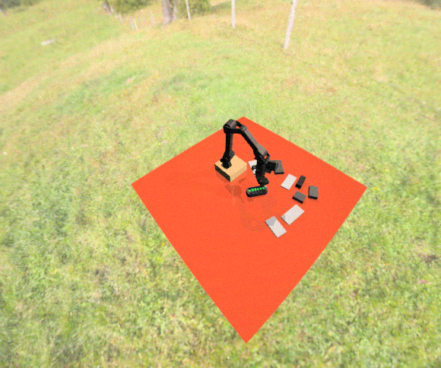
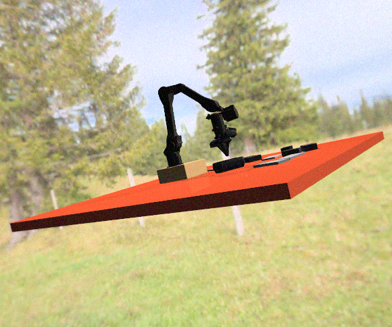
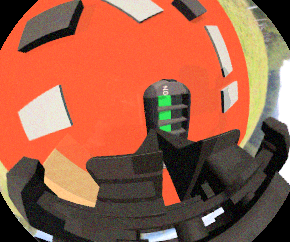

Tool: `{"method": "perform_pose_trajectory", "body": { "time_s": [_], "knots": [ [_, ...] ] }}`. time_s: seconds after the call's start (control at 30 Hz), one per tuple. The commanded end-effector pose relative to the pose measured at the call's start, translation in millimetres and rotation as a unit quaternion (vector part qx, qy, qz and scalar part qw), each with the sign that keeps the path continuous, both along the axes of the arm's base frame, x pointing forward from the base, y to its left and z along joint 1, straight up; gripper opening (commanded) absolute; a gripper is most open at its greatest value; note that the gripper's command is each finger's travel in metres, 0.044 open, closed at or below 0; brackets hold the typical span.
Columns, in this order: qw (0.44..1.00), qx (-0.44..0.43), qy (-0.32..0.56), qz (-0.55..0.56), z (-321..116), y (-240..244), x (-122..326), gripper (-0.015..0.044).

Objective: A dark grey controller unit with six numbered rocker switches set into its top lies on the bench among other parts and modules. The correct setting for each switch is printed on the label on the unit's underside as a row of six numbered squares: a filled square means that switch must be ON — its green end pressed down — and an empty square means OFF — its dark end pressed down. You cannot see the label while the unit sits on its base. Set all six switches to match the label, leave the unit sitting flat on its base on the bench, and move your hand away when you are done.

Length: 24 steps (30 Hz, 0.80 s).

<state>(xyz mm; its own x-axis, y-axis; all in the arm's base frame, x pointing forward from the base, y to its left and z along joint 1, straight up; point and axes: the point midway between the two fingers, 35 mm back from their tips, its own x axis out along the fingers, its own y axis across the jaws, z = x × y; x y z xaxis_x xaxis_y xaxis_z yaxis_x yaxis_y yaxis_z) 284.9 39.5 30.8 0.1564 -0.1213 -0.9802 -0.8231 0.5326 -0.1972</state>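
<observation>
The dark grey controller unit point(image 1: 256, 194) point(image 2: 228, 165) point(image 3: 152, 107) lies on the red bench with its rocker switches facing up. In the wrist view three green switch ends show on the left side of the switch row, below the ON marking; the fingers hide the other switches. In the top view green shows along the row, too small to read each switch. The label on the underside is hidden. My gripper point(image 1: 264, 182) point(image 2: 228, 154) point(image 3: 154, 132) is shut and empty, pointing down, with its tips a little above the unit.
Light grey plates point(image 1: 293, 214) point(image 3: 44, 115) and dark blocks point(image 1: 312, 191) point(image 2: 308, 146) point(image 3: 51, 26) lie on the bench point(image 1: 220, 245) point(image 2: 259, 182) beyond and beside the unit. The arm stands on a wooden block point(image 1: 233, 170) point(image 2: 196, 168) point(image 3: 71, 175) near the unit.
</observation>
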Motion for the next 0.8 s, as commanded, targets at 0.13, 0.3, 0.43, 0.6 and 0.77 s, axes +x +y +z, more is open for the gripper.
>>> {"method": "perform_pose_trajectory", "body": {
  "time_s": [0.13, 0.3, 0.43, 0.6, 0.77],
  "knots": [
    [0.996, 0.061, 0.065, -0.007, 20, -62, -4, 0.0],
    [0.996, 0.062, 0.066, -0.007, 21, -63, -4, 0.0],
    [0.996, 0.062, 0.066, -0.007, 17, -63, -4, 0.0],
    [0.996, 0.062, 0.066, -0.007, 9, -63, -3, 0.0],
    [0.996, 0.062, 0.067, -0.007, 1, -63, -3, 0.0]
  ]
}}
